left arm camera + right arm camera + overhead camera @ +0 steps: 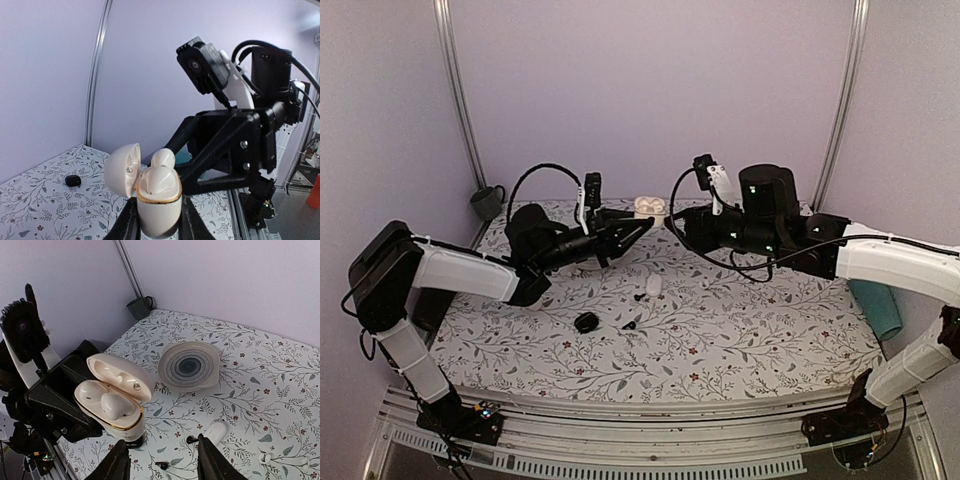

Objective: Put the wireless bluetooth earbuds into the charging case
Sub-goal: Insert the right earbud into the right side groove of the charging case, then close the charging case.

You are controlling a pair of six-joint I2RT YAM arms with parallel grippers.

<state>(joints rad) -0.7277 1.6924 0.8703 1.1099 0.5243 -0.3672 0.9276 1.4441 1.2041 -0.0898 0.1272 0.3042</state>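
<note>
- While the left gripper (pixel 159 230) clamps the charging case (pixel 157 202), two earbuds sit inside.
- Empty, the right gripper (pixel 162 445) gapes; next, it should close the case's lid.

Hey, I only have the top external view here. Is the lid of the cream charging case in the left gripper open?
Observer: Yes. The left wrist view shows the glossy cream gold-rimmed charging case with its lid swung open, clamped in the left gripper.
Operator: Any earbud inside?
Observer: The right wrist view shows two glossy white earbuds sitting in it.
Operator: Right gripper holding anything?
Observer: No, the right gripper is open and empty.
</note>
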